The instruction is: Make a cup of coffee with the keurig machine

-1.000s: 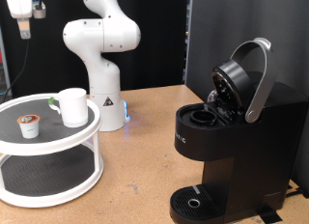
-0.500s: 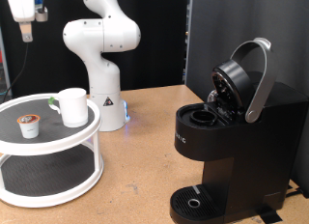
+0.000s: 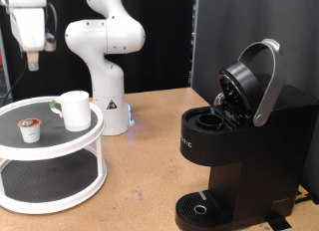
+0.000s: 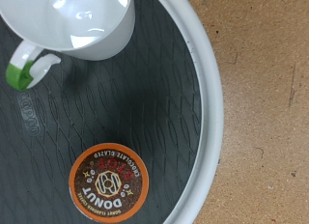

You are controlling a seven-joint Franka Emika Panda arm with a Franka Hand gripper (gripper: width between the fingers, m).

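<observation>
White claw (image 3: 34,60) hangs high above the round tray (image 3: 90,131), pod (image 4: 109,182) and cup (image 3: 75,109) below; its opening I cannot tell.

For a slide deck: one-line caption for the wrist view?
Looking down on a white-rimmed round tray holding a white ceramic mug with a green-patched handle and an orange-lidded coffee pod.

White ceramic mug (image 4: 82,21) w/ green-patched side handle sits on dark mesh-textured round tray w/ white rim (image 4: 205,98); orange-lidded round coffee pod (image 4: 109,182) nearby, apart from mug. Brown wooden tabletop (image 4: 266,98) beyond rim.
</observation>
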